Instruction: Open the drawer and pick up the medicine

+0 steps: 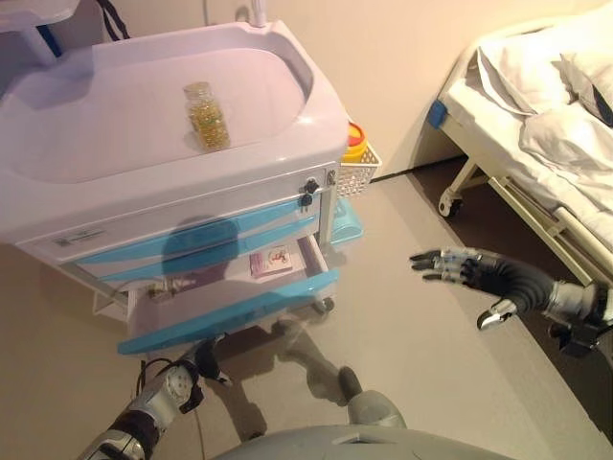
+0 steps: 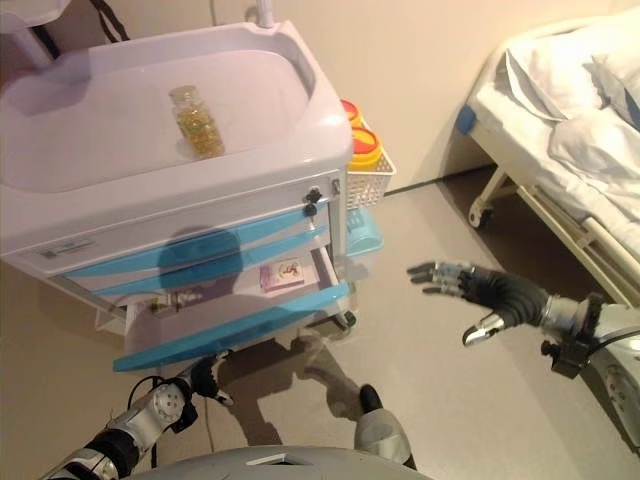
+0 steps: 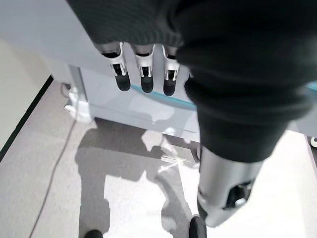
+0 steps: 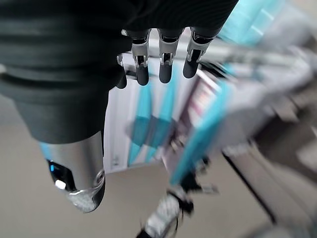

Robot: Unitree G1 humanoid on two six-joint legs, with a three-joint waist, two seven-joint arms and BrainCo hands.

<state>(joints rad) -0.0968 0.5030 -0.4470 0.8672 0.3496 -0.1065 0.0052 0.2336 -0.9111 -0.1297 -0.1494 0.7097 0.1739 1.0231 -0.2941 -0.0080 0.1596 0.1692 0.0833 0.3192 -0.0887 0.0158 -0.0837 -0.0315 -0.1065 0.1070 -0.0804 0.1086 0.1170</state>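
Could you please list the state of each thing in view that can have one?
Bottom drawer: pulled open.
Upper drawers: closed.
Pink medicine box: lying flat in the open drawer, untouched.
Pill bottle: upright on the cart top, cap on.
Left hand: open, empty, low in front of the open drawer.
Right hand: open, empty, held in the air to the right of the cart.

drawer (image 1: pixel 230 311): top unobstructed | floor (image 1: pixel 421 345): free | bed (image 1: pixel 536 134): blocks right
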